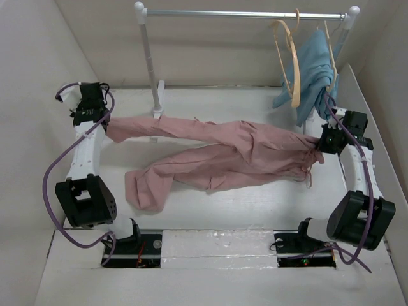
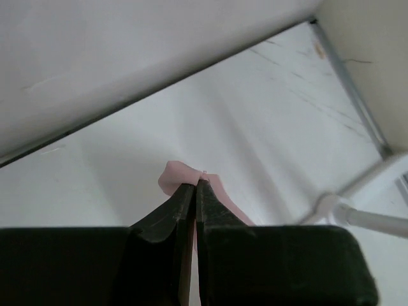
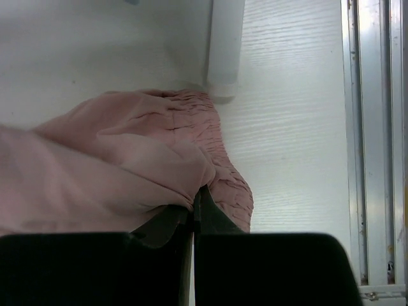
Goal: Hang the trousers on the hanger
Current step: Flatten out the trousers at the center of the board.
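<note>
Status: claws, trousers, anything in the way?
Left claw shut on trousers leg end, right claw shut on waistband. Trousers spread on table, not hung. Hanger on rail beside blue garment; rack post by one leg.

Light-blue garment (image 1: 315, 64) hangs on the rail (image 1: 242, 13).

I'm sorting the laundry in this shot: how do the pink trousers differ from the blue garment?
The trousers are dusty pink; the blue garment is light blue. The trousers lie stretched across the table; the blue garment hangs from the rail. The trousers are pinched at opposite ends by the left fingers and right fingers; the blue garment is not gripped. Both are soft cloth.
</note>
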